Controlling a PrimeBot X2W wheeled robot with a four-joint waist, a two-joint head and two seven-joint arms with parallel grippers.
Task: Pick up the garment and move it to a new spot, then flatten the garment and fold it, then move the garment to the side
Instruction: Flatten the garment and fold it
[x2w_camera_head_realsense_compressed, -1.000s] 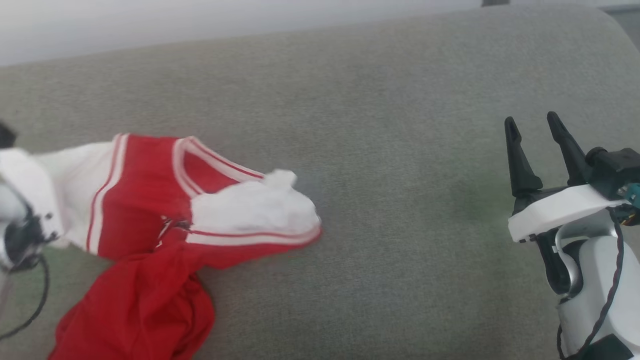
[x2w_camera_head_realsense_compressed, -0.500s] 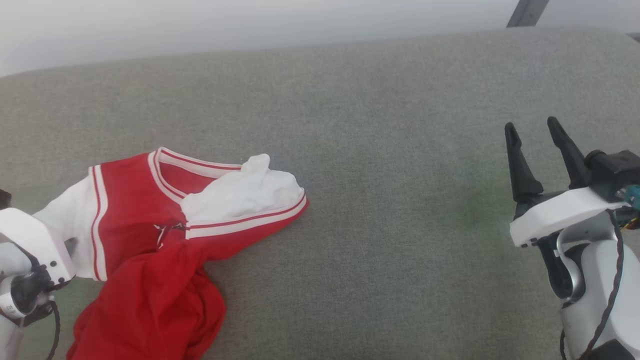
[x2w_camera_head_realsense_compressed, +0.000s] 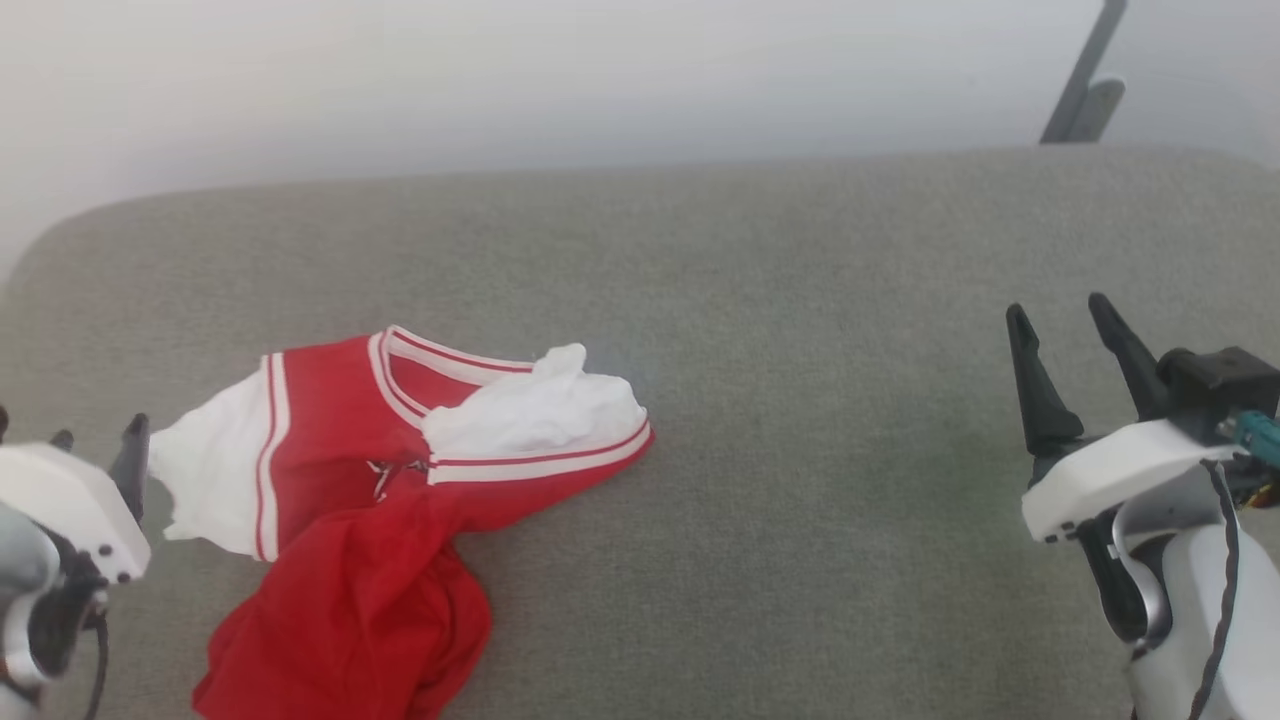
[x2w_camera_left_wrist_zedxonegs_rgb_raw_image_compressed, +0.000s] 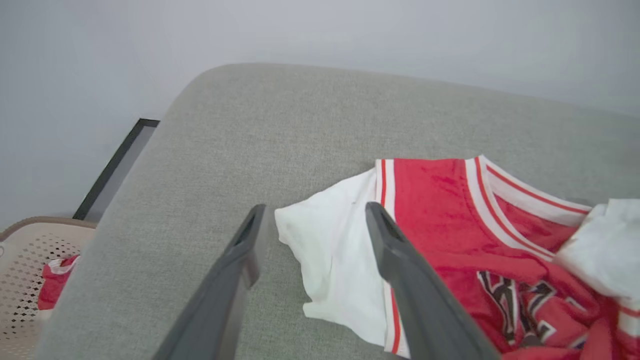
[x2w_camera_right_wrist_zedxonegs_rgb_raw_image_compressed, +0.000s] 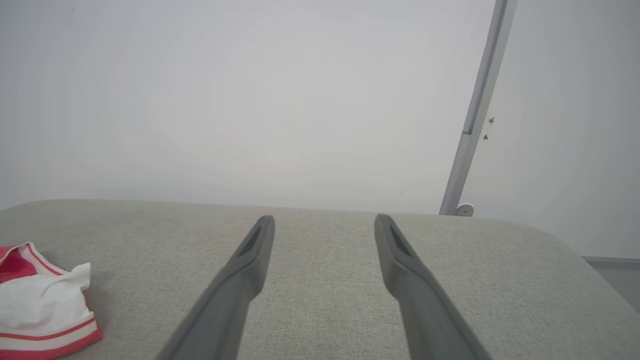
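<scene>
The garment (x2w_camera_head_realsense_compressed: 340, 470), a red jersey T-shirt with white sleeves and striped trim, lies crumpled on the left of the grey cushion (x2w_camera_head_realsense_compressed: 800, 400). One white sleeve (x2w_camera_left_wrist_zedxonegs_rgb_raw_image_compressed: 335, 250) points at my left gripper (x2w_camera_left_wrist_zedxonegs_rgb_raw_image_compressed: 312, 217), which stands open just off that sleeve's edge with nothing between its fingers. In the head view the left gripper (x2w_camera_head_realsense_compressed: 95, 440) sits at the far left edge. My right gripper (x2w_camera_head_realsense_compressed: 1060, 325) hovers open and empty over the cushion's right side, far from the garment (x2w_camera_right_wrist_zedxonegs_rgb_raw_image_compressed: 45, 305).
The cushion ends in a rounded left edge (x2w_camera_left_wrist_zedxonegs_rgb_raw_image_compressed: 150, 165). Beyond it, lower down, stands a beige perforated basket (x2w_camera_left_wrist_zedxonegs_rgb_raw_image_compressed: 22, 270) holding a red-and-white cloth (x2w_camera_left_wrist_zedxonegs_rgb_raw_image_compressed: 52, 285). A pale wall runs behind, with a grey metal post (x2w_camera_right_wrist_zedxonegs_rgb_raw_image_compressed: 475, 110) at the back right.
My left gripper has opened and let go of the white sleeve, which now lies on the cushion. The head camera has tilted up, shifting the whole picture down. The right gripper has moved only slightly.
</scene>
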